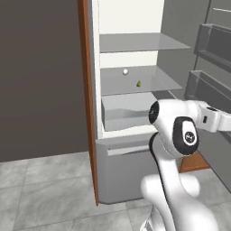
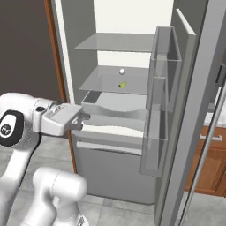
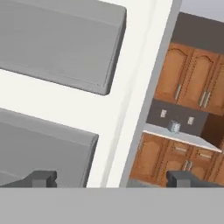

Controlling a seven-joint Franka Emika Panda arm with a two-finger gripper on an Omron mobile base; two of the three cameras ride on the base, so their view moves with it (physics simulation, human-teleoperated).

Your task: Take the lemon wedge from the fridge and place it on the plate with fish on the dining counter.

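Observation:
The fridge [image 1: 131, 149] stands open, with a white interior and grey glass shelves. On its middle shelf lies the tiny yellow-green lemon wedge [image 1: 139, 84] [image 2: 122, 84], just in front of a small white ball [image 1: 125, 71] [image 2: 122, 71]. My gripper [image 2: 84, 117] hangs open and empty in front of the clear drawer [image 2: 115, 110], below and left of the wedge and well apart from it. In the hand view its fingertips [image 3: 41, 178] stand wide apart, facing the door's inner side. The plate with fish and the dining counter are out of view.
The open fridge door [image 2: 194, 114] on the right carries clear bins [image 2: 161, 88] [image 1: 212, 45] that jut toward the shelves. A lower freezer drawer [image 2: 112, 163] sits under the clear drawer. Brown wooden cabinets [image 3: 183, 87] lie beyond the door, and a dark wall [image 1: 40, 76] stands left.

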